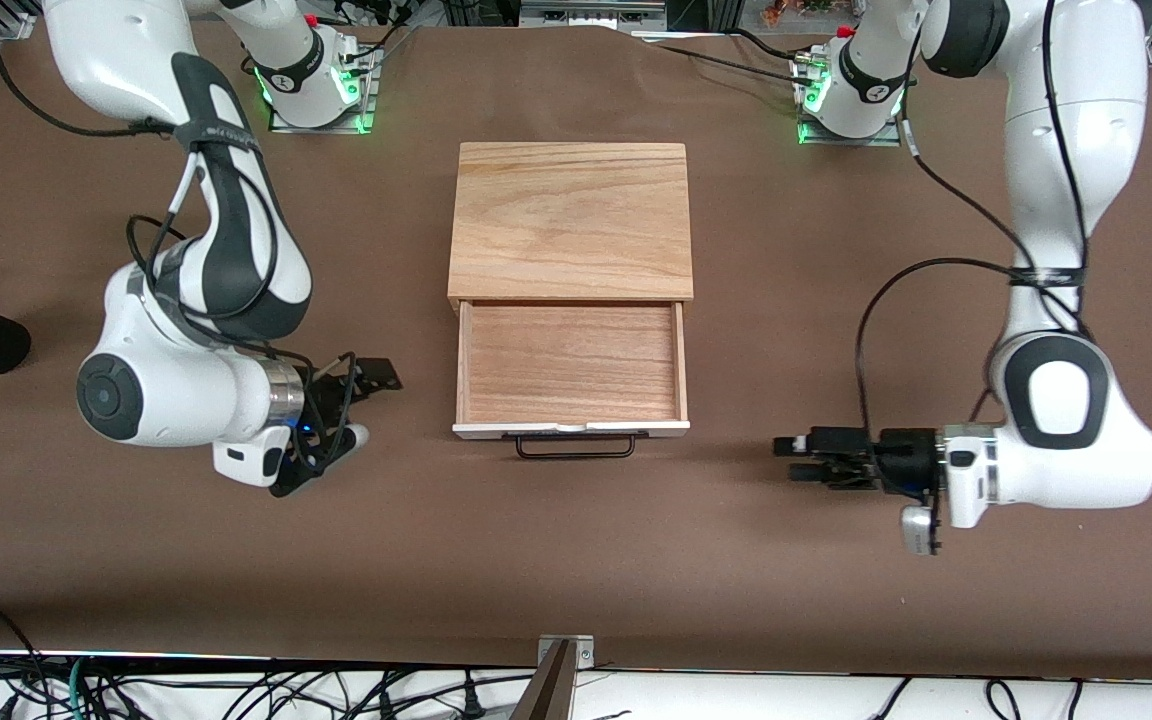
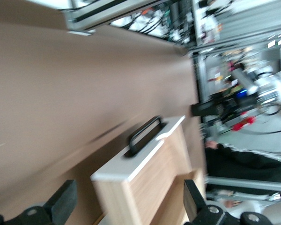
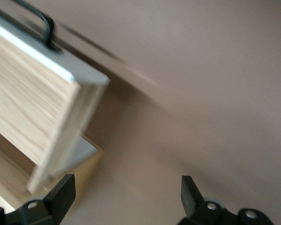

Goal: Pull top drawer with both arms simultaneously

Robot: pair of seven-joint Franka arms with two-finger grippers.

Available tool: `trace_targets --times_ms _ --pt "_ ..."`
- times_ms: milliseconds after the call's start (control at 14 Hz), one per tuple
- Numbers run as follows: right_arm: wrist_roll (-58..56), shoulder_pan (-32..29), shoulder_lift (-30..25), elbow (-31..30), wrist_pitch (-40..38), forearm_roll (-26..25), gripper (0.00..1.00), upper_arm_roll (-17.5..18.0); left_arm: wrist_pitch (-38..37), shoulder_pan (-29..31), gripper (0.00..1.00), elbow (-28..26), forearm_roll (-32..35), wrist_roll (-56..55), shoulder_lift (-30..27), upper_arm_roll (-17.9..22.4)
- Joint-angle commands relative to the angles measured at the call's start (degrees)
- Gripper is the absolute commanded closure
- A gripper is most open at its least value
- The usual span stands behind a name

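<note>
Progress: drawer stands pulled well out of the cabinet; pull looks done.
Drawer: mid-bench, handle toward the front camera.
Left hand: fingers apart, empty, beside the drawer.
Right hand: fingers apart, empty, beside it.
Wrist views: each shows the drawer's white front edge-on; the left one also shows the right hand.

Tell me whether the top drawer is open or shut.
Open: the top drawer is pulled out from under the cabinet top, its bare wood floor showing.

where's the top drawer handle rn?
Front view: the handle sits on the front of the pulled-out drawer, mid-table on the side nearest the camera. It lies between the open left pincer and open right pincer; neither touches it.
</note>
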Motion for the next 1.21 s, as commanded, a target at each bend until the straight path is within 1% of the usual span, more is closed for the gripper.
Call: trace_targets --times_ms 0,143,214,286,357,429,500,571,643,714,857,929,1071,1143 --pt "0.1 0.2 -3.4 -0.9 -5.9 -11.3 0.00 -0.1 -0.6 -0.7 0.00 -1.5 12.3 -0.1 -5.7 0.9" --pt "0.1 -0.2 -5.8 -0.5 -11.3 -15.1 0.00 -0.7 -0.6 -0.7 0.00 -1.7 23.4 0.1 -9.5 0.9" --pt "0.1 -0.6 -7.7 -0.5 -12.7 -15.3 0.00 -2.1 -0.6 -0.6 0.00 -1.8 28.6 0.3 -11.4 0.9" --pt "0.8 -1.1 -9.2 -0.5 -12.8 -15.7 0.00 -4.1 -0.6 -0.6 0.00 -2.0 33.5 0.3 -13.3 0.9" --pt "2.0 -1.0 -9.6 -0.3 -12.8 -15.5 0.00 -7.2 -0.6 -0.6 0.00 -2.2 38.2 0.2 -15.1 0.9" --pt "4.4 -0.3 -11.4 -0.4 -11.9 -15.0 0.00 -10.2 -0.6 -0.6 0.00 -2.3 42.3 0.2 -16.3 0.9" --pt "7.9 -0.8 -14.4 -3.5 -8.9 -14.9 0.00 -10.9 -0.6 -0.5 0.00 -2.3 45.1 0.1 -17.6 1.0" --pt "11.0 -1.6 -17.7 -7.6 -6.0 -14.7 0.00 -10.8 -0.6 0.4 0.00 -2.2 47.1 0.1 -18.9 1.0" --pt "12.4 -3.2 -20.9 -9.7 -3.8 -14.5 0.00 -10.7 -0.6 1.1 0.00 -2.3 48.4 0.1 -20.1 1.0" --pt "12.7 -4.6 -23.3 -11.0 -4.1 -14.4 0.00 -9.8 -0.6 1.9 0.00 -2.4 49.5 0.1 -21.2 1.0" --pt "12.8 -10.3 -29.5 -16.0 -5.3 -14.5 0.00 -4.7 -0.7 2.6 0.00 -4.1 53.5 -0.1 -23.6 1.0" --pt "13.0 -12.2 -33.5 -21.1 -4.2 -15.5 0.00 -2.9 -0.8 2.7 0.00 -5.5 55.3 -0.4 -25.1 1.0" --pt "12.8 -13.9 -38.9 -29.3 -3.6 -15.9 0.00 -2.2 -1.8 2.8 0.00 -8.3 58.8 -4.4 -28.2 1.0" --pt "12.6 -14.1 -40.4 -31.3 -3.6 -15.9 0.00 -2.2 -3.7 3.1 0.00 -9.0 58.9 -8.7 -29.4 1.0"
